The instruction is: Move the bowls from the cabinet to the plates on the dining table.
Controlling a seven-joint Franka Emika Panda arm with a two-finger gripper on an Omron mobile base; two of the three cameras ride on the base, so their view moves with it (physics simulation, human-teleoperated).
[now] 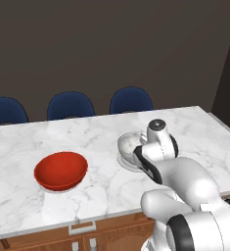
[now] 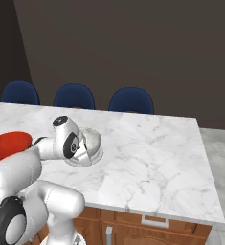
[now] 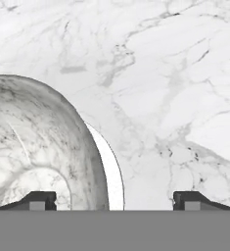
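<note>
The counter (image 1: 102, 135), a long white marble top veined in grey, is sitting over a brown wooden base. Two pale plates are lying on it, well apart. The left plate (image 1: 52, 189) is carrying the red bowl (image 1: 60, 170); the right plate (image 3: 111, 169) is carrying the marbled bowl (image 3: 38, 147).

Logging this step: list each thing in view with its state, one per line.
red bowl: upright, resting on a plate on the dining table.
marbled bowl: upright on its plate, released.
pincer: open, one fingertip inside the marbled bowl, one outside its wall.
chairs: three, upright along the table's far side.
</note>
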